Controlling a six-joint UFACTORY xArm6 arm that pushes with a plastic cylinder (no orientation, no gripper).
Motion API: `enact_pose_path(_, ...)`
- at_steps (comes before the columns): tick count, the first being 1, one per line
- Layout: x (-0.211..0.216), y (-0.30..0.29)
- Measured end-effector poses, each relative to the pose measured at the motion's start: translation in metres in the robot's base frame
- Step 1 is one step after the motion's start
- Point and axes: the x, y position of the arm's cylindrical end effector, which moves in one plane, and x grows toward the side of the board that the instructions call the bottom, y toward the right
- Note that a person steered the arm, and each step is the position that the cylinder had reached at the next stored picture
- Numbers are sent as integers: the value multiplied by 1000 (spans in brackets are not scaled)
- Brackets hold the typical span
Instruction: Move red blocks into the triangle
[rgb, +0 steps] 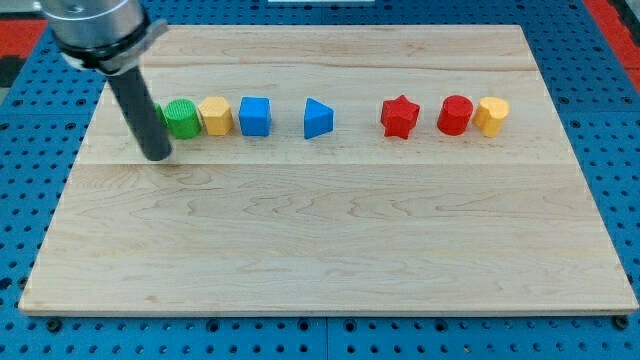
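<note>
In the camera view, a pale wooden board (330, 250) lies on a blue perforated table (620, 120). No container shows; the board alone bears the blocks, all in 1 row across its upper part.

From the view's left, the row runs: a green block (159, 113), mostly hidden behind the rod so its shape cannot be made out; a green cylinder (181, 118); a yellow block (216, 116) with faceted sides, touching or just beside the cylinder; a blue cube (255, 116); a blue triangular block (318, 119); then, after a wider gap, a red star (399, 117); a red cylinder (455, 115); and a yellow heart-shaped block (491, 116) just beside the red cylinder.

The 2 red blocks sit right of the board's centre, at about 2 o'clock from it. The star stands upright with a flat top; the cylinder is round and squat. The star is at 3 o'clock from the blue triangular block, apart from it.

The arm ends in a plain dark rod, with nothing that opens or shuts. My tip (158, 156) rests on the board at about 7 o'clock from the green cylinder, just beside it, well apart from both red blocks.
</note>
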Motion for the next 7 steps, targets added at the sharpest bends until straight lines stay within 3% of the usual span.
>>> enact_pose_path(3,0,242)
enact_pose_path(5,-21,356)
enact_pose_path(6,-42,376)
enact_pose_path(7,-56,352)
